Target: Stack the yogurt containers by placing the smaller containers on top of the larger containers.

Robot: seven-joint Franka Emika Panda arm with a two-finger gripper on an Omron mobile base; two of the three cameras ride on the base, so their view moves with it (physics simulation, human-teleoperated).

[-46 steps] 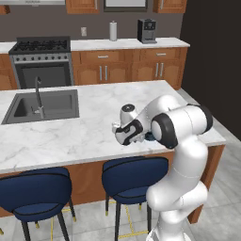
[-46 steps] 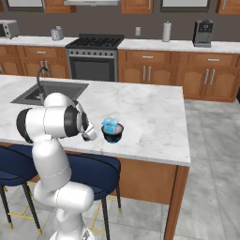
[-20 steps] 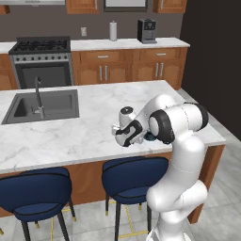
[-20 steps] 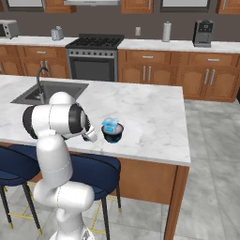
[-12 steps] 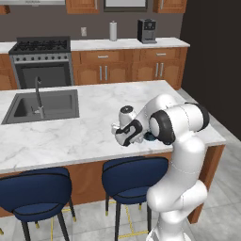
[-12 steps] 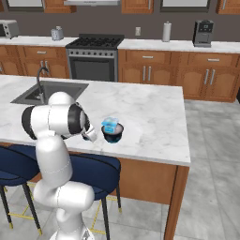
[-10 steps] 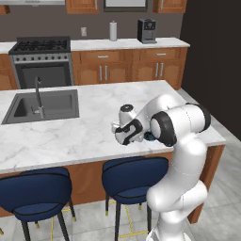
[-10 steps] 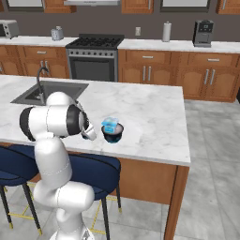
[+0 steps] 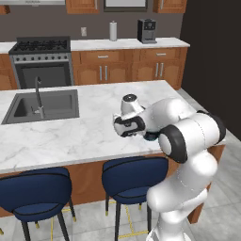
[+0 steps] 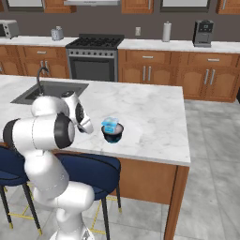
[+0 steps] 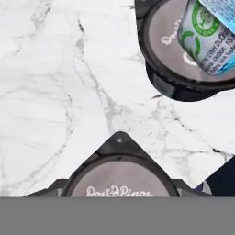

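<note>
The gripper point(image 10: 88, 127) hangs low over the near part of the marble tabletop point(image 10: 145, 112), just left of the stacked tubs in the right base view. In the hand view a dark yogurt cup with a pale grey printed lid point(image 11: 120, 180) sits right at the bottom, where the fingertips would rise; the tips themselves are hidden, so whether the jaws are closed on this cup or merely stand around it cannot be told from these pictures. Beyond it, across a stretch of bare marble, stands the wide dark tub point(image 11: 174, 59), its pale greyish top facing up. The light-blue cup point(image 11: 209, 34) rests on that top, towards one side, its green-and-white label showing. From the right base camera the same pair reads as a dark tub point(image 10: 113, 133) with the light-blue cup point(image 10: 110, 124) on it, near the front edge of the tabletop. Farther left is the sink point(image 10: 49, 92) with its faucet, and blue stools point(image 9: 134, 176) stand below the tabletop's near edge.
</note>
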